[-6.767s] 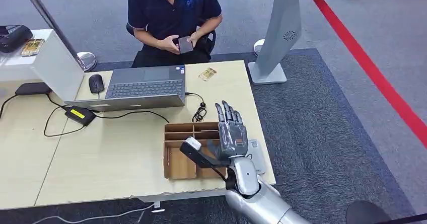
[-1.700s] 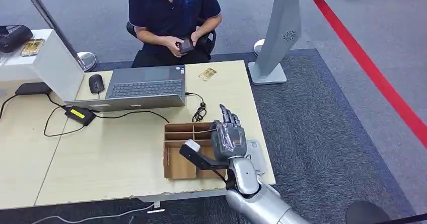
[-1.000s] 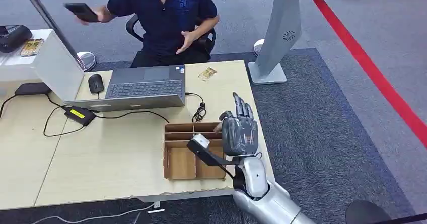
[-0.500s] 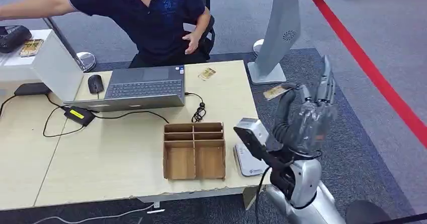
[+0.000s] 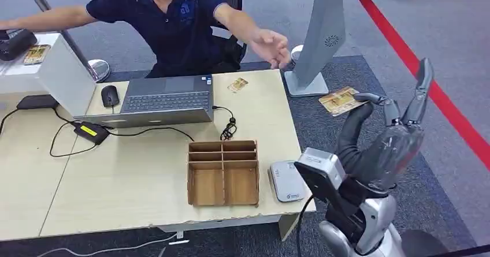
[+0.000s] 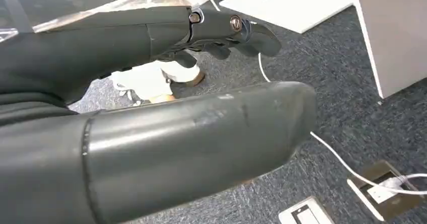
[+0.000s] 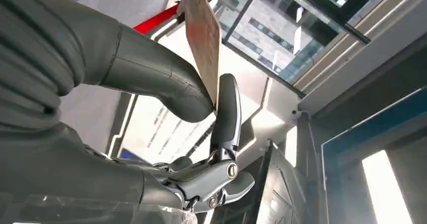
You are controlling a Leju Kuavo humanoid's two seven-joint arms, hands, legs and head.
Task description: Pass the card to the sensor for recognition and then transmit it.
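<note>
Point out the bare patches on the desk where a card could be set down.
Bare wood lies left of the wooden organizer, below the black adapter, and between the coiled cable and the desk's right edge. Around the laptop it is crowded.

The table (image 5: 144,170) is pale matt wood laminate, the organiser (image 5: 223,172) plain brown wood. The right robot hand (image 5: 384,144) is smooth dark plastic under clear film, and its card (image 5: 340,100) looks glossy. The carpet (image 5: 352,136) is rough grey cloth.

card (image 5: 340,100) | tan, printed | held aloft beside desk, off sensor (image 5: 287,180)
</note>
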